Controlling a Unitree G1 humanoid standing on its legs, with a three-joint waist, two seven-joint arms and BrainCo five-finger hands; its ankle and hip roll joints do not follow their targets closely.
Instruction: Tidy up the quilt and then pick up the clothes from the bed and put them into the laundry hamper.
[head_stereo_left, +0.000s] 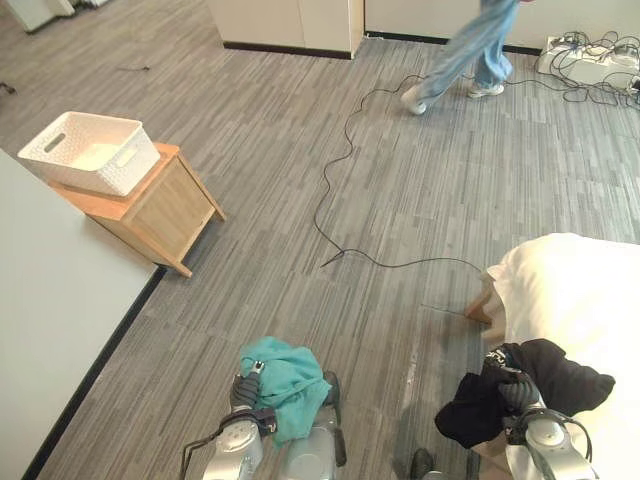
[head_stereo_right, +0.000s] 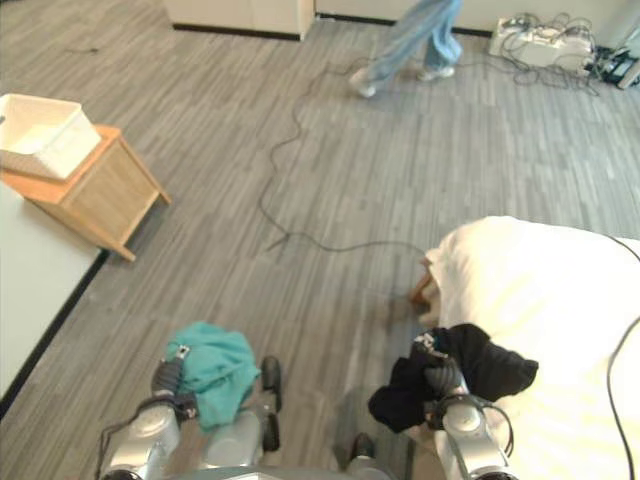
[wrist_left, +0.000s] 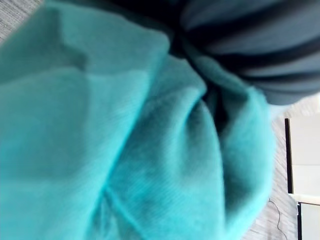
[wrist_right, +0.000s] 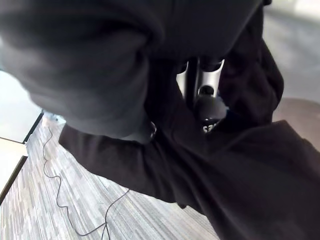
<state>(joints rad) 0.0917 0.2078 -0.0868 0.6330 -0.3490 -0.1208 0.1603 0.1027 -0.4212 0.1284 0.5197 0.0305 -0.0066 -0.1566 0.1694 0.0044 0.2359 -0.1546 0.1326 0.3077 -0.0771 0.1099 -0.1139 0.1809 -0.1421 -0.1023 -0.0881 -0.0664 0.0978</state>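
A teal garment (head_stereo_left: 288, 383) hangs bunched over my left hand (head_stereo_left: 243, 392) low in the eye views, above the carpet; the left wrist view shows its cloth (wrist_left: 125, 150) pressed close. My right hand (head_stereo_left: 517, 392) is shut on a black garment (head_stereo_left: 555, 375), held up beside the bed's corner; silver fingers (wrist_right: 199, 80) show amid the dark cloth (wrist_right: 100, 75). The white slotted laundry hamper (head_stereo_left: 92, 150) stands on a small wooden side table (head_stereo_left: 165, 210) at far left. The bed (head_stereo_left: 585, 300) under a cream quilt lies at the right.
A person in jeans (head_stereo_left: 470, 45) walks across the far carpet. A black cable (head_stereo_left: 335, 190) snakes over the floor toward the bed. Power strips and cords (head_stereo_left: 590, 55) lie at the far right. A pale surface with a dark edge (head_stereo_left: 50, 300) runs along the left.
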